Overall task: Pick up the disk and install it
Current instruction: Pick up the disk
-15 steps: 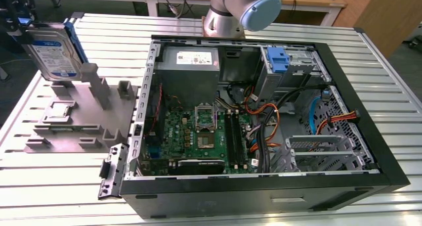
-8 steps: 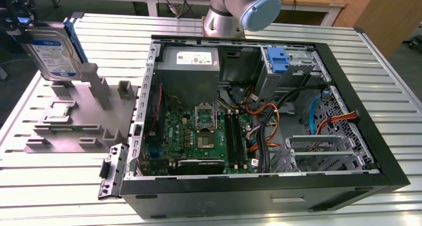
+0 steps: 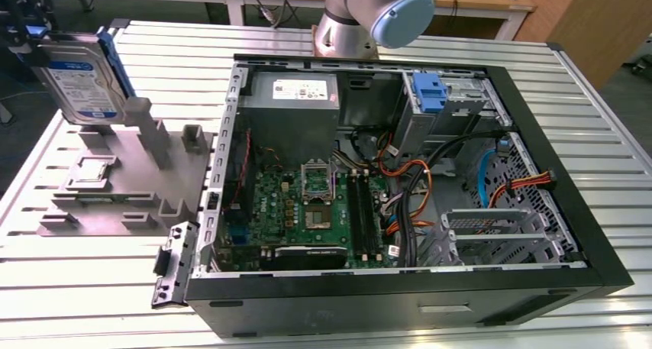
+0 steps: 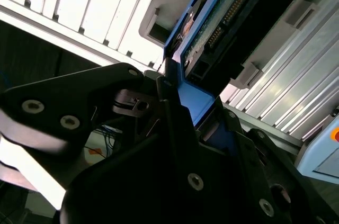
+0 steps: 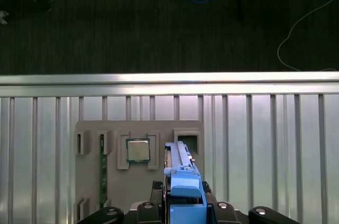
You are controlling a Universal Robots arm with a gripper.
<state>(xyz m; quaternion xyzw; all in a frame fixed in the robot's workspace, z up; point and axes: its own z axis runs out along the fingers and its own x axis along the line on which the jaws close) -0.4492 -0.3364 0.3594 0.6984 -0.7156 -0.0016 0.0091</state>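
Observation:
The disk (image 3: 84, 82) stands upright on edge at the exterior view's far left, with its white-and-blue label facing the camera and the blue carrier around its rim. My gripper (image 3: 33, 37) is shut on its top edge. Below it lies the grey fixture block (image 3: 112, 181), and the disk seems to hang just above the block's far end. In both wrist views the blue carrier edge of the disk (image 5: 183, 179) (image 4: 212, 23) sits between the dark fingers (image 4: 122, 94) of my gripper (image 5: 183, 211) (image 4: 175, 94).
The open computer case (image 3: 408, 295) lies on the slatted table, with the motherboard (image 3: 305, 211), a grey power supply box (image 3: 295, 97) and a drive bay with a blue latch (image 3: 428, 93). The fixture block holds a processor chip (image 5: 137, 150). The arm's base (image 3: 367, 21) stands behind the case.

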